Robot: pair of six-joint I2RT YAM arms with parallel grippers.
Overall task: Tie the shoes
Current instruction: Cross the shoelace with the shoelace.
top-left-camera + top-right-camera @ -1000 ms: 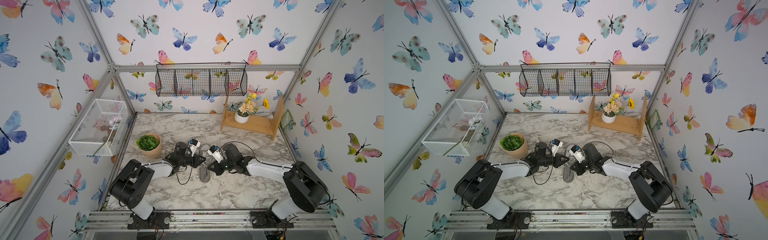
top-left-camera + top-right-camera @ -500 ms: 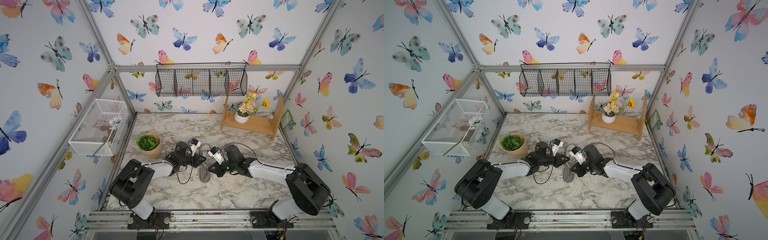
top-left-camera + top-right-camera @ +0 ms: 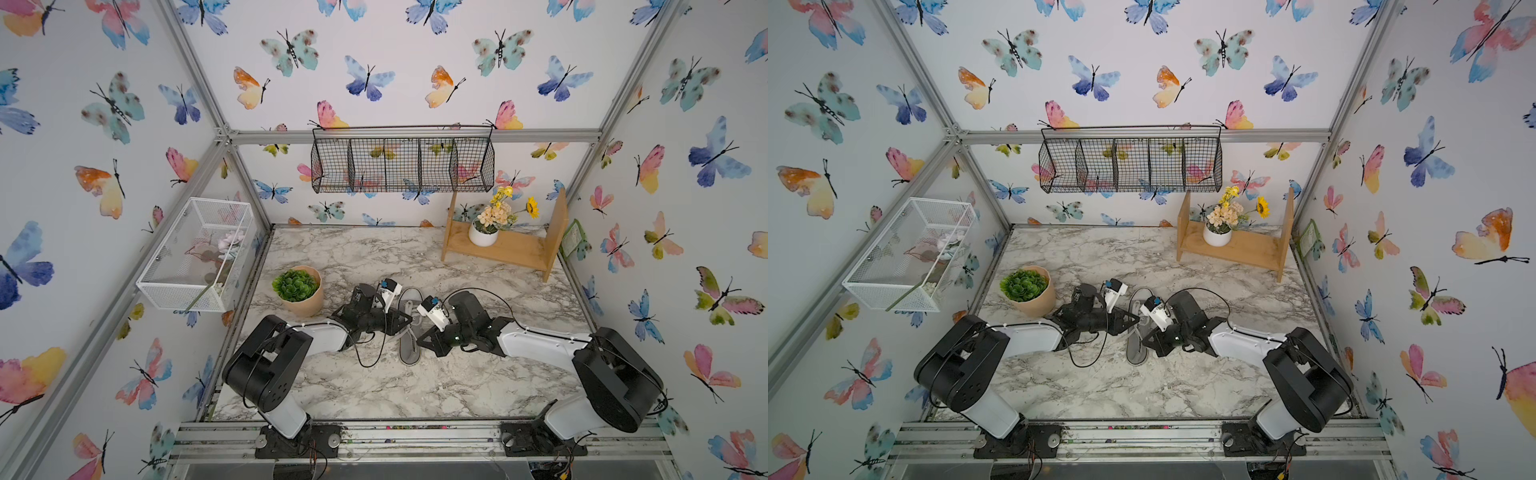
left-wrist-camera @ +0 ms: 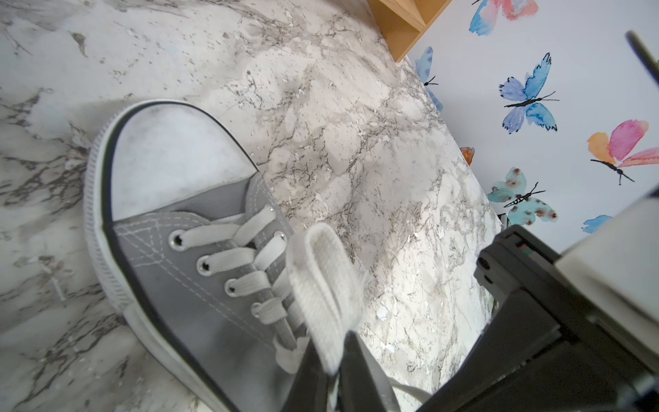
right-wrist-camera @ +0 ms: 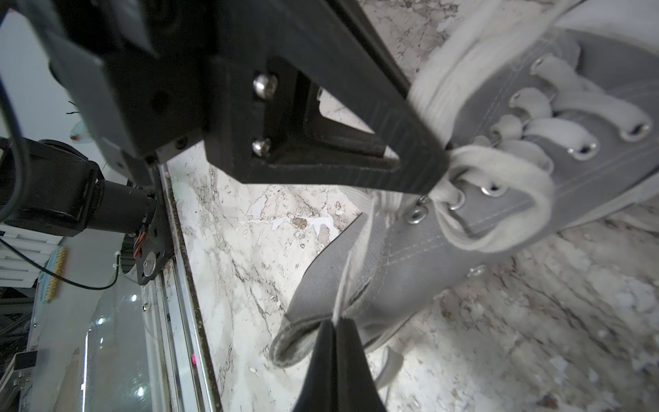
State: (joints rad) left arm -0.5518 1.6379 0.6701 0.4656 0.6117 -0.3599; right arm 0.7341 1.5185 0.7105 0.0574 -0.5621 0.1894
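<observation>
The grey shoe (image 3: pixel 409 332) (image 3: pixel 1139 336) lies mid-table, its white toe cap pointing to the back. My left gripper (image 3: pixel 406 321) (image 3: pixel 1135 319) sits at its left side. In the left wrist view, this gripper (image 4: pixel 333 360) pinches a loop of white lace (image 4: pixel 321 278) standing up over the eyelets. My right gripper (image 3: pixel 420 338) (image 3: pixel 1144 338) is at the shoe's right side. In the right wrist view, it (image 5: pixel 335 323) is shut on a thin lace strand (image 5: pixel 351 271) drawn taut from the top eyelets across the shoe's collar (image 5: pixel 410 257).
A potted plant (image 3: pixel 297 291) stands just behind the left arm. A wooden shelf (image 3: pixel 503 249) with a flower vase is at the back right. A black wire basket (image 3: pixel 403 166) and a white mesh box (image 3: pixel 195 253) hang on the walls. A metal rail (image 3: pixel 415 432) borders the front.
Both grippers stay at the shoe holding the lace. The right arm has drifted slightly to the right.
</observation>
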